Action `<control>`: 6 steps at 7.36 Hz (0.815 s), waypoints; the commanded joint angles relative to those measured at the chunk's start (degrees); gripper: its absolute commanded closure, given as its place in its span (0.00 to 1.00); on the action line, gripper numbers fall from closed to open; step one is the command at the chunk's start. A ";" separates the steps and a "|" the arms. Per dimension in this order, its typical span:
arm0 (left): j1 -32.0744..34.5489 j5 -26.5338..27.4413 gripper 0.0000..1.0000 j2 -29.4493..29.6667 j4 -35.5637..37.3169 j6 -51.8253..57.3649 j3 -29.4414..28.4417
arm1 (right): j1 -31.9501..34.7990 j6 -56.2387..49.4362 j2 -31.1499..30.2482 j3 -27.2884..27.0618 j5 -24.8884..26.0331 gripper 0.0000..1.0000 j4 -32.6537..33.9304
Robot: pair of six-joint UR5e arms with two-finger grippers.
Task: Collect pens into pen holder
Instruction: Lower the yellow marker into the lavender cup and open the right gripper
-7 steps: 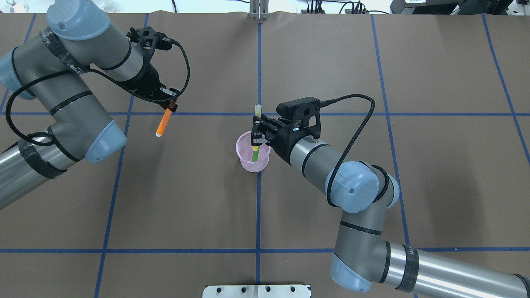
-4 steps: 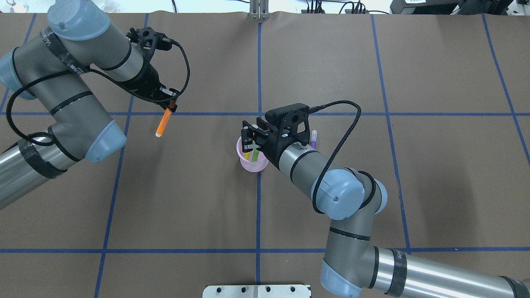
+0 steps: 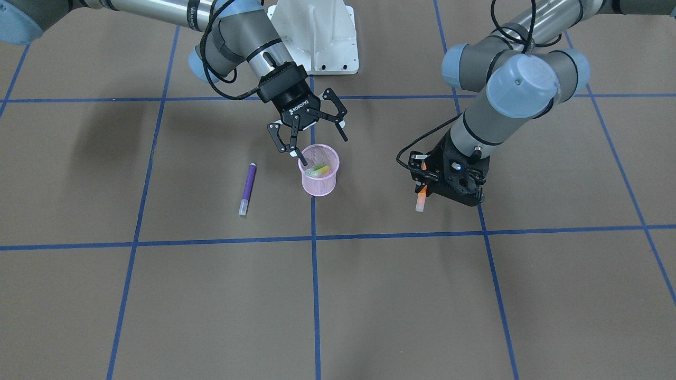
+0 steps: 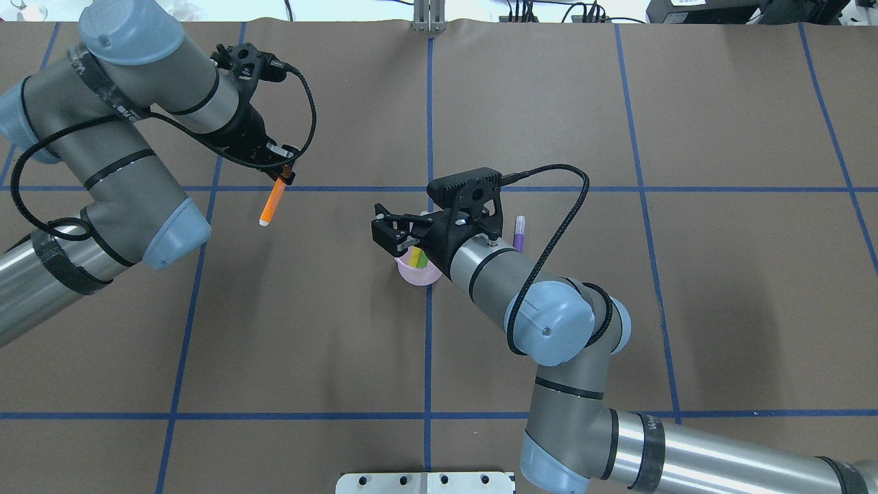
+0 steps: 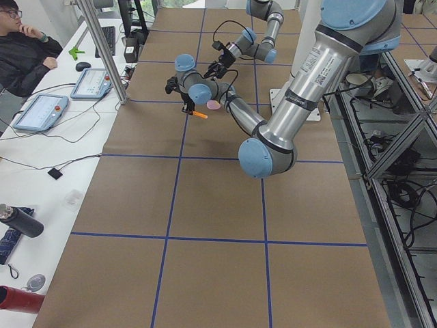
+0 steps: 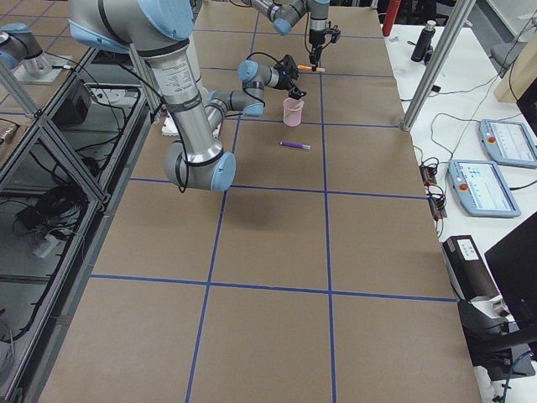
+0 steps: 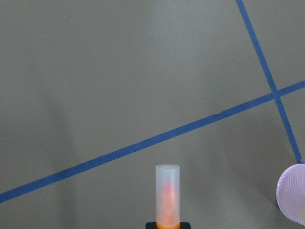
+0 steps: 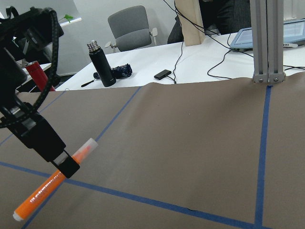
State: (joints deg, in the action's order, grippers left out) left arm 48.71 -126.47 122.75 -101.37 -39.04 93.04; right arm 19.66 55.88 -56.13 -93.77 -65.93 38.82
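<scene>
Hanging well left of the pen holder, the left gripper is clamped on the orange pen. Above the holder, the right gripper has spread wide and empty, and the green and yellow pens now rest inside. The purple pen lies on the table near the holder's right, likely the next one to collect.

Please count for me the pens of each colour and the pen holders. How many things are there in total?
purple pen: 1
orange pen: 1
green pen: 1
yellow pen: 1
pen holder: 1
Total: 5 things, 4 of them pens
</scene>
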 commanded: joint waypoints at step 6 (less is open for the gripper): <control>1.39 8.31 1.00 2.32 -1.02 -16.72 13.19 | 24.42 13.89 -5.13 -4.32 -50.33 0.01 23.49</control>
State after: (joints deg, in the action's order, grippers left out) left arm 50.17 -122.17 124.50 -101.89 -49.95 102.93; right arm 38.39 67.25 -61.05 -97.88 -103.82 52.46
